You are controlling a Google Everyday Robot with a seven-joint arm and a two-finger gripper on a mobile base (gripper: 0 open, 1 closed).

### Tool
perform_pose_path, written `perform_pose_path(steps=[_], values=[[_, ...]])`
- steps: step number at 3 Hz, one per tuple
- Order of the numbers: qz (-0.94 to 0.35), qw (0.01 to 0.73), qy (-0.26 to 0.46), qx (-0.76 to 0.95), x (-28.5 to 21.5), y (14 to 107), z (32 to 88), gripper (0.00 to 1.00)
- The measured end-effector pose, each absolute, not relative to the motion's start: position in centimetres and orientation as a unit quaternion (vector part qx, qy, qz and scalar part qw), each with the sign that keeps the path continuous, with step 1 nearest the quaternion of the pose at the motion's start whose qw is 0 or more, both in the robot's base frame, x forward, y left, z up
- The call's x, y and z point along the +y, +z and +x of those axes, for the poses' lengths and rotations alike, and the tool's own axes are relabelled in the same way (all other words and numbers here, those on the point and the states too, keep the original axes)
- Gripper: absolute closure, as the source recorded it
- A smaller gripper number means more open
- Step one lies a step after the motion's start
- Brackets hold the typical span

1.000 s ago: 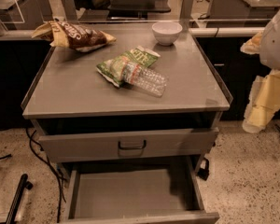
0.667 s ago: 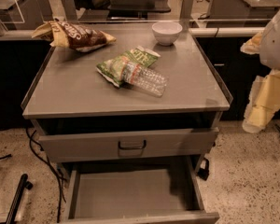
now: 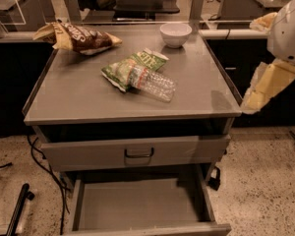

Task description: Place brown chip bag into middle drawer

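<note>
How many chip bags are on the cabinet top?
2. The brown chip bag lies at the back left corner; the green chip bag lies centrally, touching the water bottle. None seems hidden. The tool hangs right of the cabinet.

Dim warm light, shadow under tabletop point(image 3: 88, 100) — gripper point(image 3: 259, 93) pale-lit at right edge

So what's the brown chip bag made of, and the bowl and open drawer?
Brown chip bag: crinkly glossy film, likely plastic, creased. White bowl: smooth, ceramic or plastic. Open middle drawer: flat matte grey, looks metal. The gripper hangs right of the cabinet.
</note>
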State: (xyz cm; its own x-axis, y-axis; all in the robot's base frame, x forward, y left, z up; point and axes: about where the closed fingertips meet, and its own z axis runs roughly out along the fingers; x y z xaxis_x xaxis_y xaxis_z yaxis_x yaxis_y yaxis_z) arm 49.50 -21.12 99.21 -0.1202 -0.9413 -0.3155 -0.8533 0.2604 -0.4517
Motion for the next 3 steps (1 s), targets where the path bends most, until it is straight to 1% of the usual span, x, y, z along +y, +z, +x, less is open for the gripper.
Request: perform_pose_path(steps=[1,3], values=[[-0.597,0.334,-0.092,0.723,-20.4,100.2,53.4,0.0],[-0.607,0.41,-0.091,0.675,-16.6,102.1,61.2,0.0]])
